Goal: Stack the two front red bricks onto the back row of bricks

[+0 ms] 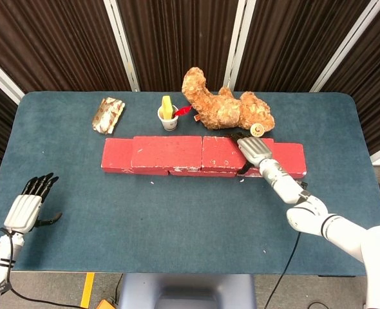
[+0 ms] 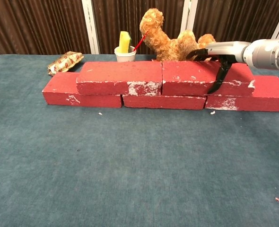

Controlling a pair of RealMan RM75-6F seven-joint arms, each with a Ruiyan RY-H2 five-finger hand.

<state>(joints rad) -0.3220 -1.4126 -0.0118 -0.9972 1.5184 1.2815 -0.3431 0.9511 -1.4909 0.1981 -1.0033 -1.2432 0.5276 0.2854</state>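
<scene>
Two red bricks lie end to end on top of a lower row of red bricks. The upper left brick (image 1: 167, 152) (image 2: 118, 78) touches the upper right brick (image 1: 221, 153) (image 2: 187, 78). My right hand (image 1: 256, 150) (image 2: 220, 52) grips the middle of the upper right brick, thumb down its front face and fingers over its top and back. The lower row shows a left brick (image 1: 116, 158) (image 2: 64, 92), a middle brick (image 2: 163, 101) and a right brick (image 1: 290, 158) (image 2: 267, 92). My left hand (image 1: 30, 207) hovers at the table's front left corner, fingers spread and holding nothing.
A brown teddy bear (image 1: 225, 106) (image 2: 172, 40) lies just behind the bricks, close to my right hand. A white cup (image 1: 169, 116) (image 2: 125, 53) with a yellow item stands beside it. A wrapped packet (image 1: 108, 114) (image 2: 65, 61) lies at the back left.
</scene>
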